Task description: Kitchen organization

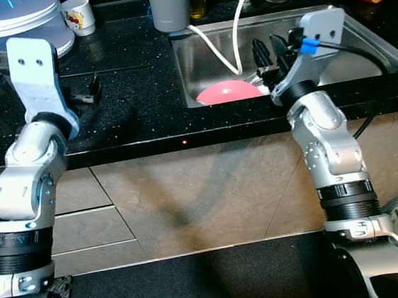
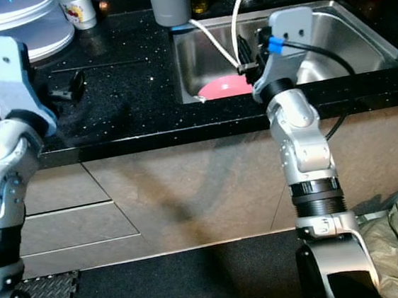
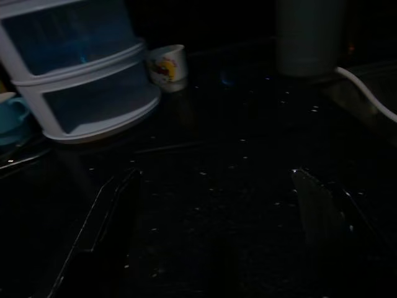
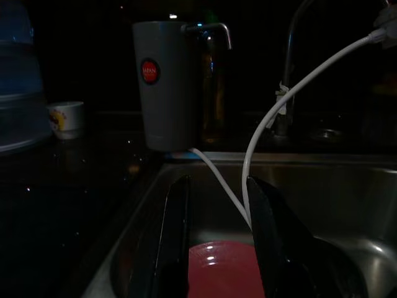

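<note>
- Right hand (image 4: 217, 239) over sink (image 1: 358, 36), fingers apart above pink bowl (image 1: 228, 91); white hose (image 1: 217, 47) crossing in front.
- Left hand (image 1: 85, 93) parted over black table (image 1: 137, 98); cup (image 1: 79, 16) and grey tumbler (image 1: 169, 4) behind.

Your right gripper (image 2: 248, 57) hangs over the steel sink (image 2: 357, 29), fingers apart above a pink bowl (image 2: 222, 86) lying in the basin. A white hose (image 2: 210, 37) runs down beside it. Your left gripper (image 2: 71, 87) sits low over the black surface (image 2: 129, 92), near a white mug (image 2: 79, 10) and a grey tumbler (image 2: 169, 2).
</note>
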{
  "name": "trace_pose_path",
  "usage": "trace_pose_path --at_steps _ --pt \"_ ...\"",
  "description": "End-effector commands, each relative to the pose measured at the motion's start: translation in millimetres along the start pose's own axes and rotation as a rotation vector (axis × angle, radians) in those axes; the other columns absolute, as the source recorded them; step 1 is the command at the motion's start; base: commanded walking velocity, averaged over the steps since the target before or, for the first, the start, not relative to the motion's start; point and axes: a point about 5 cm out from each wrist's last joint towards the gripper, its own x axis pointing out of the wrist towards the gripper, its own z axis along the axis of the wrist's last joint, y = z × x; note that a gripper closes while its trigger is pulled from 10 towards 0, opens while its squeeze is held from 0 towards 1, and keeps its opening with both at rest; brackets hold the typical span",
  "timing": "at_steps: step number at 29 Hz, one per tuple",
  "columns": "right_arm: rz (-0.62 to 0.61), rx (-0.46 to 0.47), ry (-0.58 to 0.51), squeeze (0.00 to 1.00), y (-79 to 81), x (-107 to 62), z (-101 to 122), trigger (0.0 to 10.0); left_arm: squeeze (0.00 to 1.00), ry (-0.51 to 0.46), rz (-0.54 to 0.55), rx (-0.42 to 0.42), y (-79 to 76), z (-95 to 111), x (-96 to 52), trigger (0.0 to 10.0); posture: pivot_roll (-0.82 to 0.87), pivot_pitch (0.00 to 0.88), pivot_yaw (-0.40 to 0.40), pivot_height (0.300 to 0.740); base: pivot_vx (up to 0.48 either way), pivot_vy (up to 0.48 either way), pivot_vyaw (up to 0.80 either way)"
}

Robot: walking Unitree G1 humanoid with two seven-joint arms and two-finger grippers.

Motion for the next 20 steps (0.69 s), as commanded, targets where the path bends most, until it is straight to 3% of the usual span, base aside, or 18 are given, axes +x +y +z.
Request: trace_pose_path --at_steps 1,7,20 --pt "-0.004 -0.009 0.034 0.0 2.2 -2.2 -8.0 10.0 0.0 0.0 0.024 0.013 4.5 -3.3 -1.6 10.0 0.02 0.127 0.011 0.74 0.0 0.0 0.0" --pt "0.065 -0.083 0.068 0.0 12.9 -4.4 -18.1 10.0 0.0 -0.009 -0.04 0.029 -0.7 -8.8 -6.8 10.0 0.02 0.127 0.01 0.74 0.0 0.0 0.0" --pt "0.069 -0.09 0.099 0.0 18.1 -7.9 -26.3 10.0 0.0 0.01 -0.057 0.025 -6.2 -19.1 -12.7 10.0 0.01 0.114 0.005 0.74 0.0 0.0 0.0"
